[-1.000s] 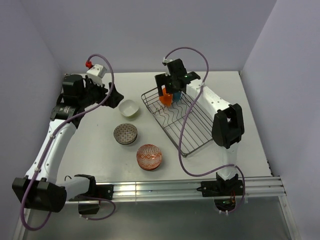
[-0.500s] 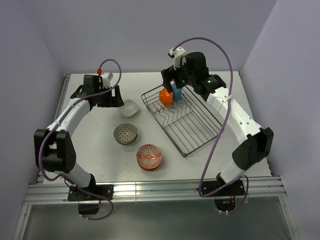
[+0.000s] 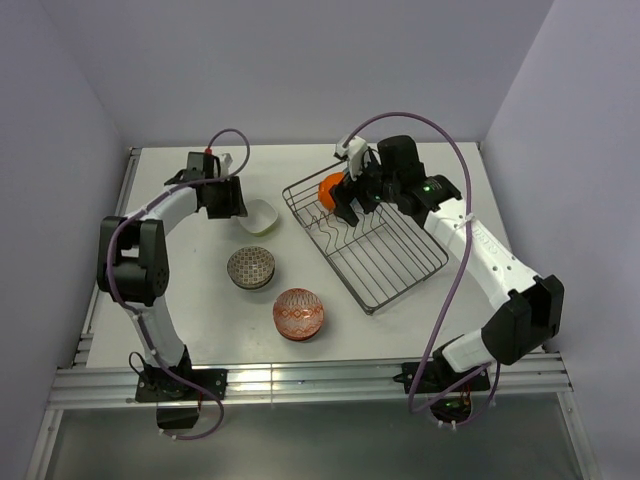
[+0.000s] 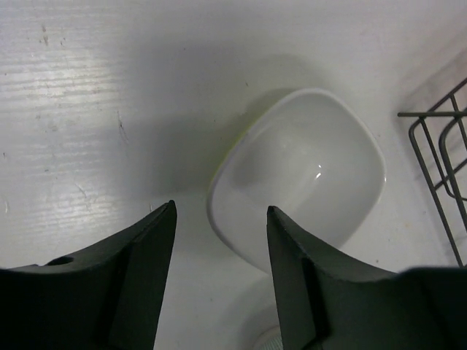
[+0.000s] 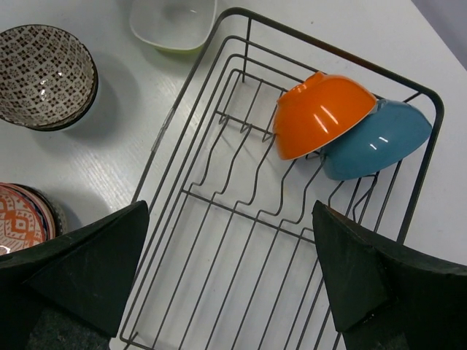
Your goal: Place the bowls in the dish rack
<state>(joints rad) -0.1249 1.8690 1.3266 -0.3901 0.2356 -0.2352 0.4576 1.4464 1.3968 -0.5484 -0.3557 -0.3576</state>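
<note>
Left jaws are gaping astride the lower-left rim of the lime bowl [image 4: 299, 175], lining up a pinch; right jaws are hanging wide, empty, over the rack [image 5: 219, 200].

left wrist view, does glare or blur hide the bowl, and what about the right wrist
Left wrist: the pale bowl is sharp, with only a tiny glint inside and a soft shadow beside it on the table; the left end effector looks dark and slightly soft. Right wrist: small glints on the orange bowl and blue bowl, nothing washed out.
</note>
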